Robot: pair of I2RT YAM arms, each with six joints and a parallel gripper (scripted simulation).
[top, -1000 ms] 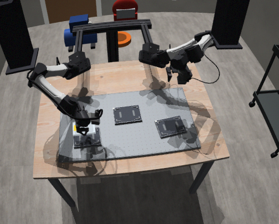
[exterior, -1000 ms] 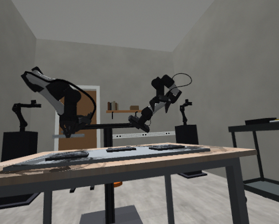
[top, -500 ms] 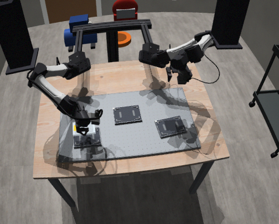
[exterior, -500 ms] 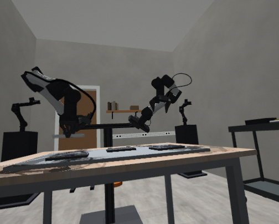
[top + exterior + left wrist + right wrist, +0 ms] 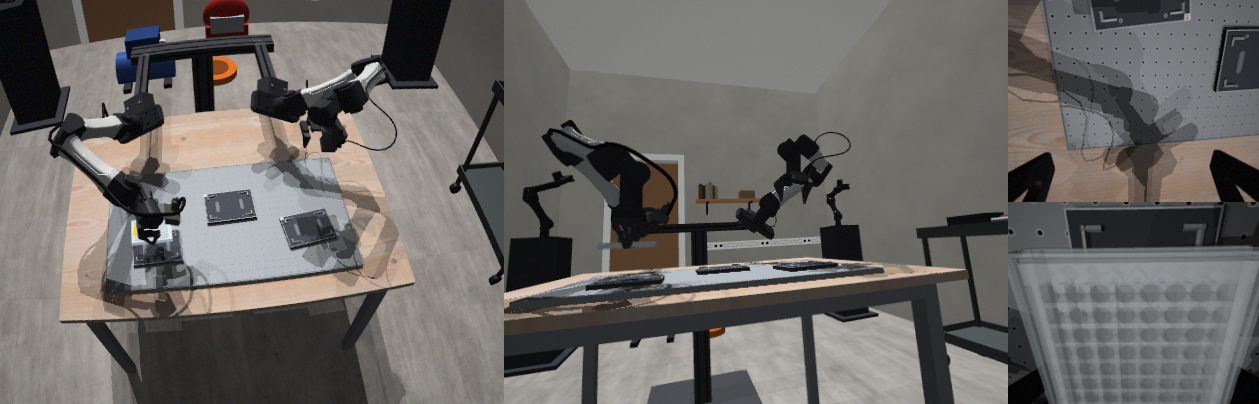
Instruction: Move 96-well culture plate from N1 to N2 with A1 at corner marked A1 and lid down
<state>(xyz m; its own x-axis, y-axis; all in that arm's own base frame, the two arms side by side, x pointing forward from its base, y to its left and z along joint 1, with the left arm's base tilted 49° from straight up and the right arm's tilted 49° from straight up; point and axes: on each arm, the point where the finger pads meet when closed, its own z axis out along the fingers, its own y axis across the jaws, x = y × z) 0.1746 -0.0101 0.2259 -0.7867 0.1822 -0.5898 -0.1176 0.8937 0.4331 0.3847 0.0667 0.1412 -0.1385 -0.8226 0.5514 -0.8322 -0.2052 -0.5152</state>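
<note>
Holding plate (image 5: 166, 233) (image 5: 646, 244) (image 5: 1136, 325) aloft: right gripper (image 5: 150, 239) (image 5: 625, 243) (image 5: 1135, 386) | middle nest (image 5: 230, 206) (image 5: 723, 269) (image 5: 1252, 68) between outer nests (image 5: 308, 235) (image 5: 806, 266) (image 5: 1143, 13) (image 5: 1143, 229)

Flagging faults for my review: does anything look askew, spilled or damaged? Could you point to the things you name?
Nothing stands out. The plate (image 5: 165, 233) (image 5: 646, 244) (image 5: 1139, 324) looks about level in the right claw (image 5: 149, 239) (image 5: 626, 245) (image 5: 1137, 367), above a nest (image 5: 157, 262) (image 5: 625, 283) (image 5: 1143, 229), with no visible spill or crack. I can't tell whether its lid is fully seated.
</note>
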